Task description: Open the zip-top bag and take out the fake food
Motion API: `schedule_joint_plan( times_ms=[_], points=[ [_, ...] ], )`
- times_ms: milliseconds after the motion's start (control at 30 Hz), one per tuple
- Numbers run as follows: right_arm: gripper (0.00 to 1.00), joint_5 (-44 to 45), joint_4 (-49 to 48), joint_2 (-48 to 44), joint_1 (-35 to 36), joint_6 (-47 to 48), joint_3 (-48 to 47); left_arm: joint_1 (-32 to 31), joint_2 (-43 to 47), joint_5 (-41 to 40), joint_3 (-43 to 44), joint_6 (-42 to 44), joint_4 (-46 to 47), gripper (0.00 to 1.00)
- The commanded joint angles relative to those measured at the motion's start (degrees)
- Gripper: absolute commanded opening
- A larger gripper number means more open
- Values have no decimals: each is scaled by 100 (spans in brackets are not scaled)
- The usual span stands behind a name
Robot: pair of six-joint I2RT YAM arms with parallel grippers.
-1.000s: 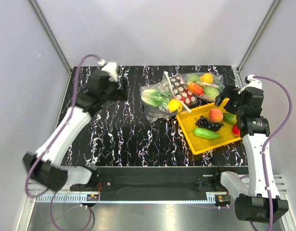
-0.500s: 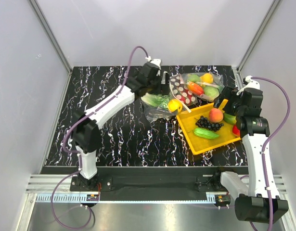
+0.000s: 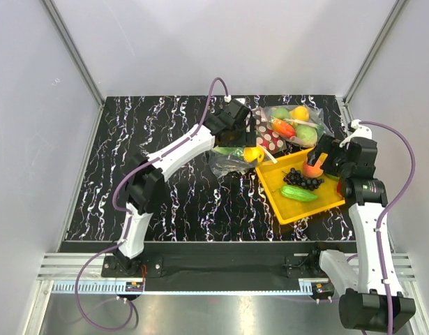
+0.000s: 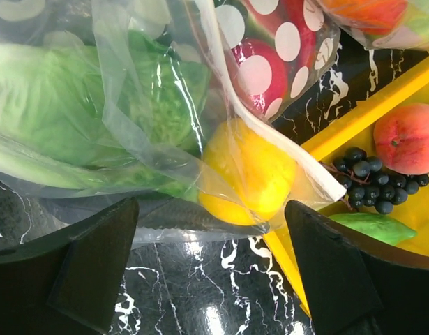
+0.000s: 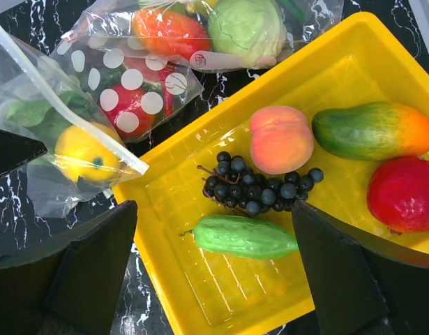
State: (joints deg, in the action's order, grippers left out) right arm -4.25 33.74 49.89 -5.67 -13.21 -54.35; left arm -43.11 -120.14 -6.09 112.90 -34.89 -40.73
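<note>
The left hand point(image 4: 211, 216) hangs low over the counter point(image 4: 200, 300) with its two fingers spread wide and nothing between them, straddling the near edge of the zip-top bag point(image 4: 130, 105), which lies sealed a little toward one o'clock from the middle of the counter, taking twelve as the far wall. I take it the fingers are parted like that to close on the loose plastic or the white zip strip point(image 4: 270, 139) that runs diagonally off toward four o'clock. Inside the bag the lemon point(image 4: 245, 171) bulges against the film right by that strip, the lettuce point(image 4: 54, 98) fills the nine o'clock side, and a grey shape beneath point(image 4: 193, 218) is probably the fish. The right hand point(image 5: 214, 209), likewise gaping and empty, hovers over the yellow tray point(image 5: 354, 42) at the bag's four o'clock, above the peach point(image 5: 280, 138), grapes point(image 5: 252, 185) and cucumber point(image 5: 242, 236), seemingly waiting to take the opposite lip. The mouth looks shut, so nothing is out yet.
</note>
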Motion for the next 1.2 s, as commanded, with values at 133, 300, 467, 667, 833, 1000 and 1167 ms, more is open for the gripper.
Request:
schedule_joint_plan(
  times_ms=[133,300,467,667,833,1000,1167],
  points=[
    [100,-199,-236,-252,128,205,64,-13,-133,-112,-145,-175,311,63],
    [100,-278,-236,-260,251,222,82,40,-54,90,-514,-193,671,19],
    [100,-295,-174,-199,409,451,38,215,393,81,-1146,-79,803,0],
    [100,-777,-332,82,541,486,-23,523,1615,371,-2614,-114,1234,0],
    [91,-1332,-579,591,760,311,-286,567,2441,739,-3247,-114,1304,0],
    [82,-1561,-832,1417,1366,57,-761,567,2873,1214,-3503,-219,1270,0],
    [69,-1737,-1395,1997,1937,-331,-998,567,3171,1750,-3793,-421,1594,0]
  ],
)
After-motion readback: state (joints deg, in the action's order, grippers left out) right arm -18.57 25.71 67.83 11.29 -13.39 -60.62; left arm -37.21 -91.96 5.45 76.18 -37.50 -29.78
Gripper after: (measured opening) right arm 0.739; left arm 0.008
